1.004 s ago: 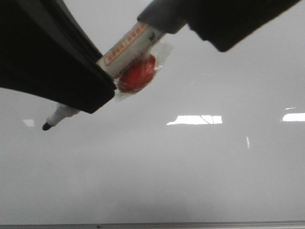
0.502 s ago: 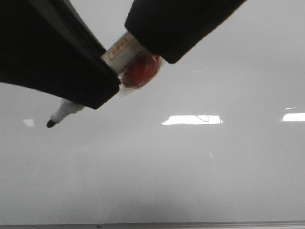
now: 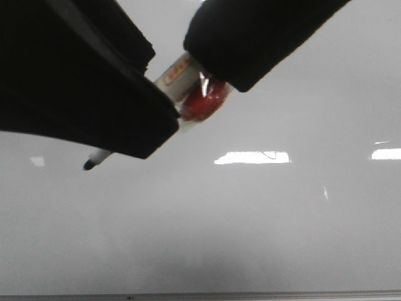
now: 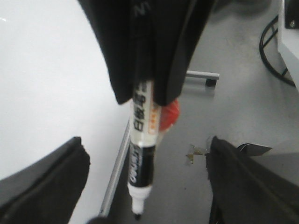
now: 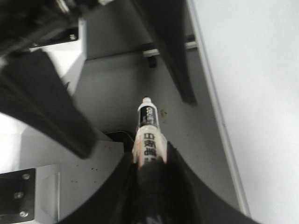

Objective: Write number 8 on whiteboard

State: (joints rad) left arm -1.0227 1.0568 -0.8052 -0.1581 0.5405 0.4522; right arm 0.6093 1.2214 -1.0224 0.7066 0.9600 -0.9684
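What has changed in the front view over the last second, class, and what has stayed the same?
The marker has shifted right, its black tip moving right along the whiteboard, and more of its barrel is now hidden behind the dark fingers. The right gripper keeps its hold. The board remains blank, with no stroke visible.

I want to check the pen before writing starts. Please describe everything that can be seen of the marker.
The marker is a slim whiteboard pen with a white barrel bearing black and orange print, a black band near the front, and a small dark tip, uncapped. It looks like plastic. A red round piece in clear wrap sits against its barrel. The right gripper is shut on it, with the front end sticking out. In the front view it is tilted, tip lowest, in front of the whiteboard; contact cannot be judged.
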